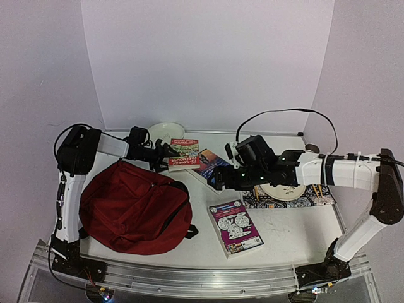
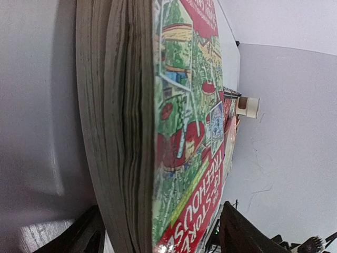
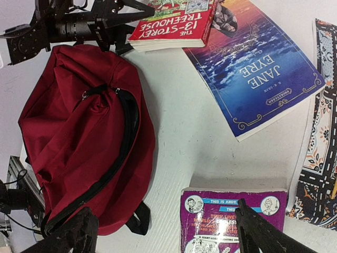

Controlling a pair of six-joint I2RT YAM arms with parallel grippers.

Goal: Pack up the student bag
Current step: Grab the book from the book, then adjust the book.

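The white table (image 1: 290, 233) carried the dark red student bag (image 1: 132, 208), slumped flat at about eight o'clock, its black zip curving across the top. At twelve o'clock lay the treehouse book (image 1: 184, 153), cover up, and just beside it toward one o'clock the blue Jane Eyre book (image 3: 253, 68), set askew; whether the two touched could not be told. A purple book (image 1: 235, 227) lay cover up at five o'clock, near the bag but apart from it. A patterned mat (image 1: 315, 201) stretched along three o'clock, and a white dish (image 1: 167, 131) sat at the far edge around eleven o'clock
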